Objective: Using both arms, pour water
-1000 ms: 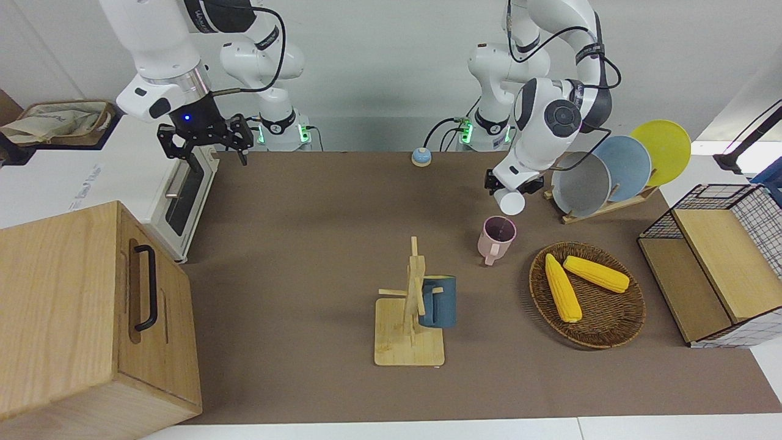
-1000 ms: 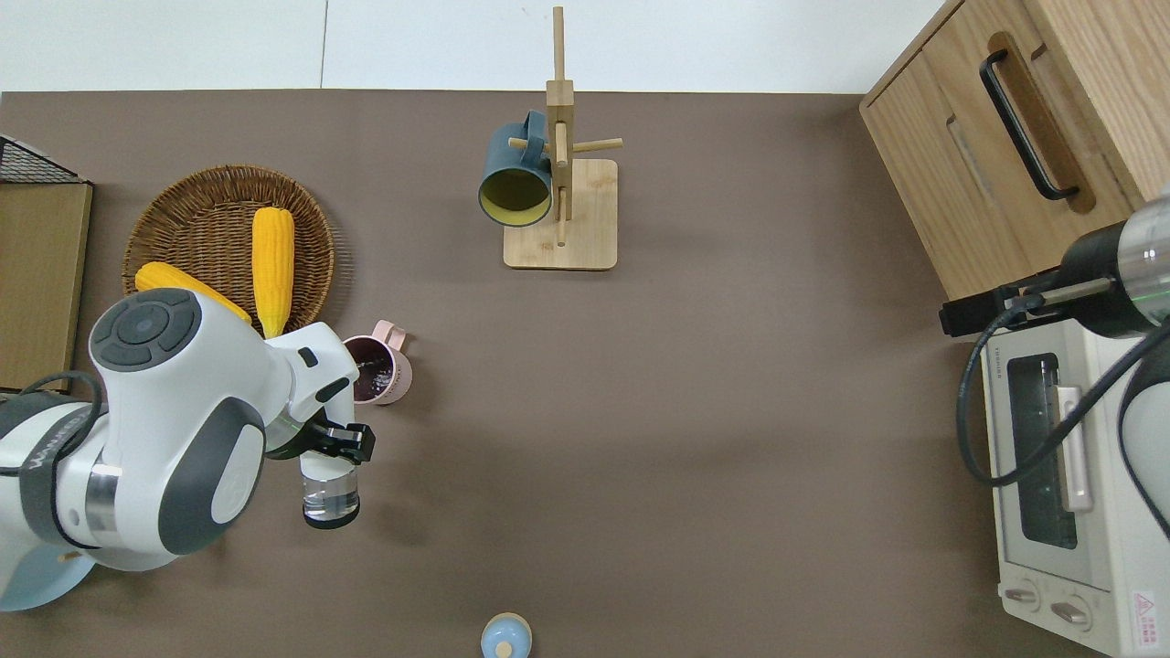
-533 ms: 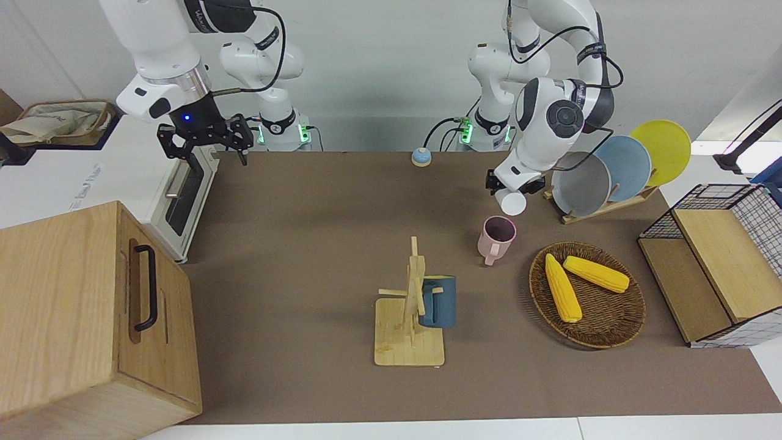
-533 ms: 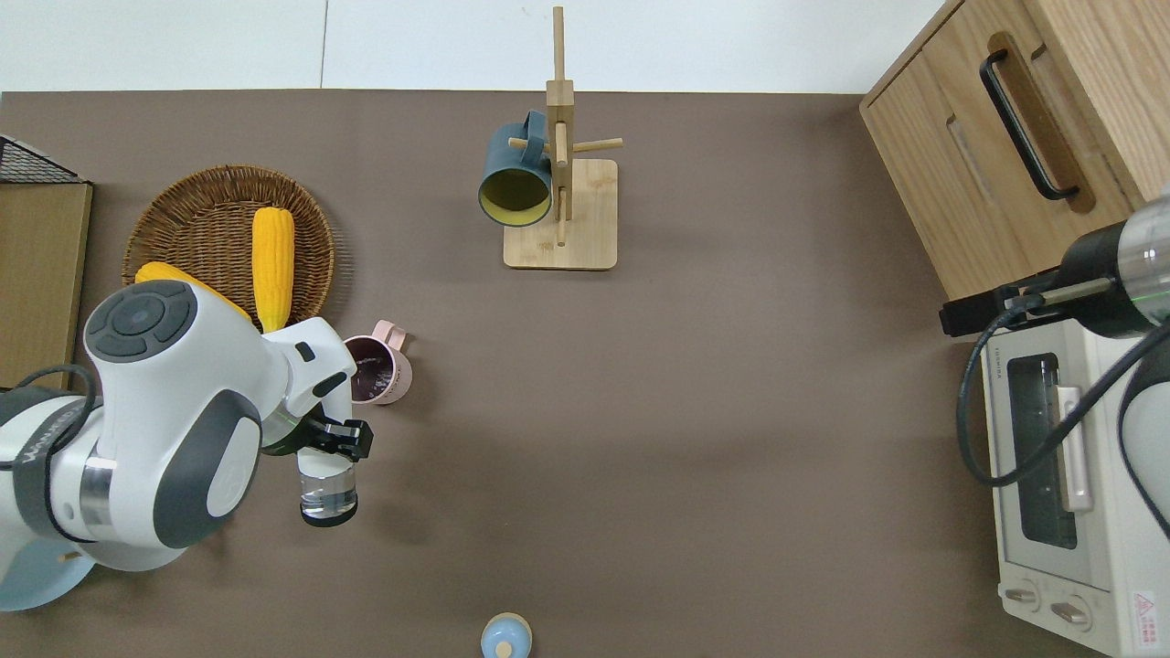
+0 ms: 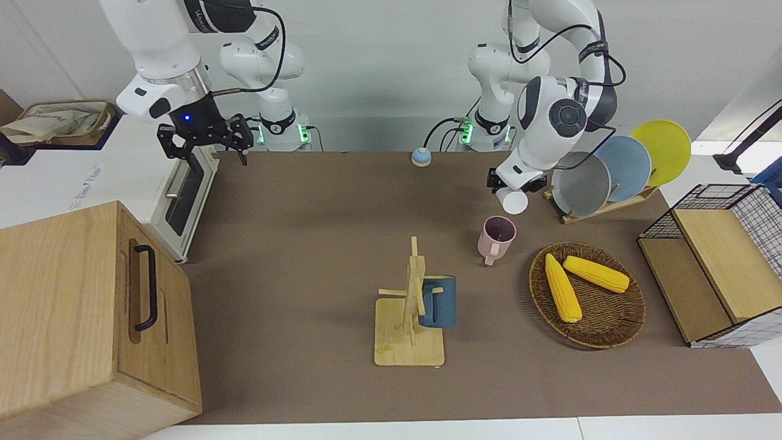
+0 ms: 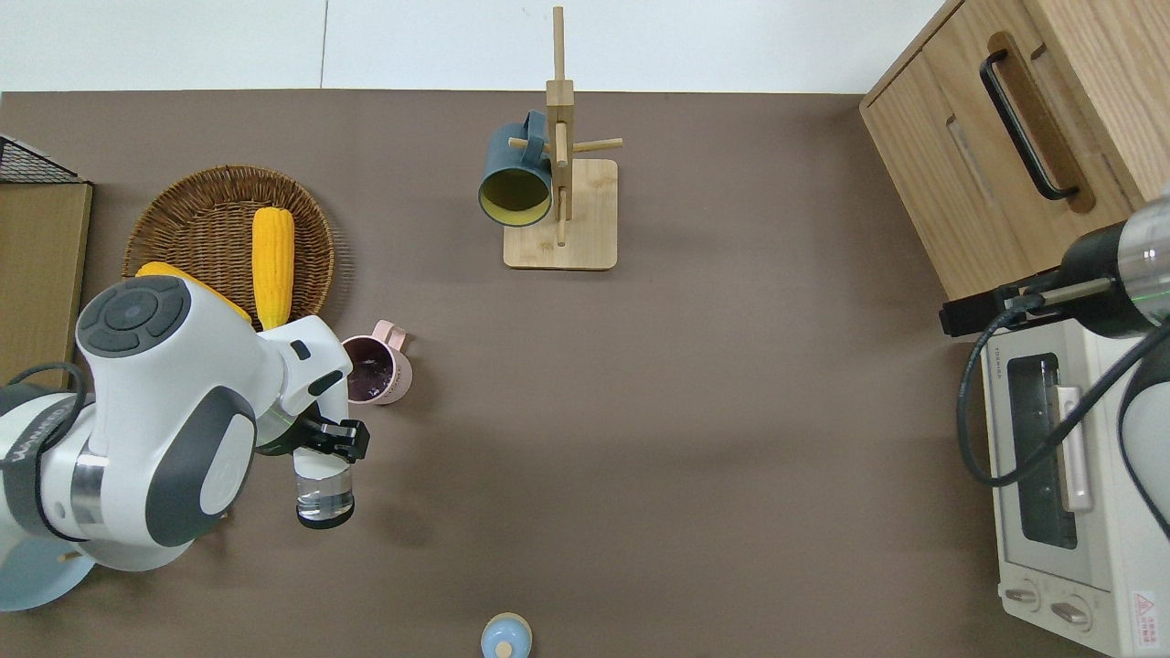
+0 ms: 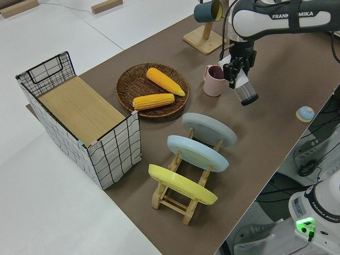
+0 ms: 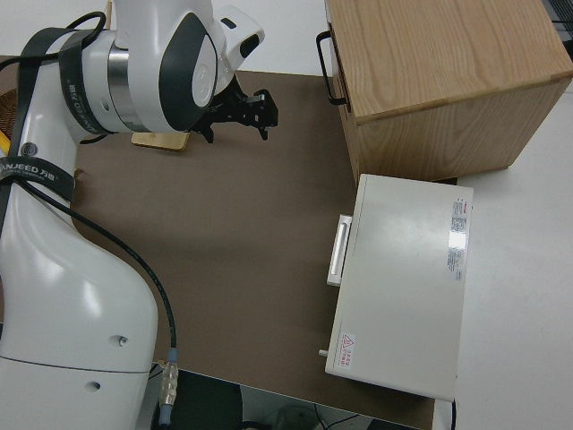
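One left pincer pinching tilted glass near pink mug | right pincer spread, parked

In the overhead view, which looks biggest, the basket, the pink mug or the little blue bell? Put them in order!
1. Basket, biggest.
2. Pink mug.
3. Blue bell, smallest, though the picture's edge cuts part of it off.
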